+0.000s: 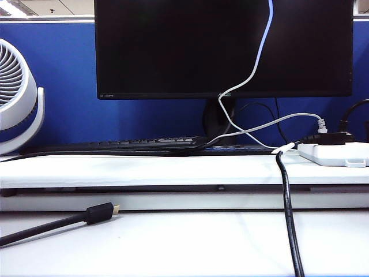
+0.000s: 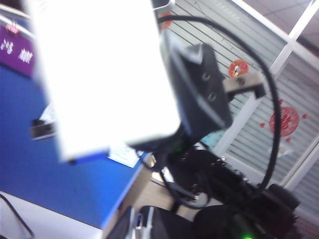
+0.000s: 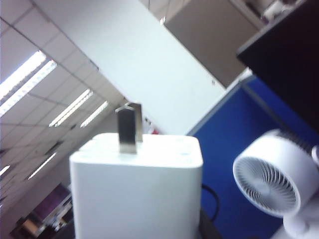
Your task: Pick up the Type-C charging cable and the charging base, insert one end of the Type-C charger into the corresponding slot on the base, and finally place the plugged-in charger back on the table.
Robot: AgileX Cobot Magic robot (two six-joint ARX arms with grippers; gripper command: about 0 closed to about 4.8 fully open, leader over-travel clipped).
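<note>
Both grippers are outside the exterior view. Right gripper grips the charging base, its fingers hidden. Left gripper clamped shut; its view is blurred, held item unclear.

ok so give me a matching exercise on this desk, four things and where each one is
Things: 1 fan; 2 black gold-tipped cable; 3 power strip; 4 charging base
Places: a on the raised shelf, far right; b on the table, front left; c aloft, prongs toward the ceiling; d far left, before the blue partition
Pairs: 1-d, 2-b, 3-a, 4-c
The right gripper, fingers unseen, holds the base aloft; the left gripper is shut, lost in blur. Neither shows in the exterior view.
</note>
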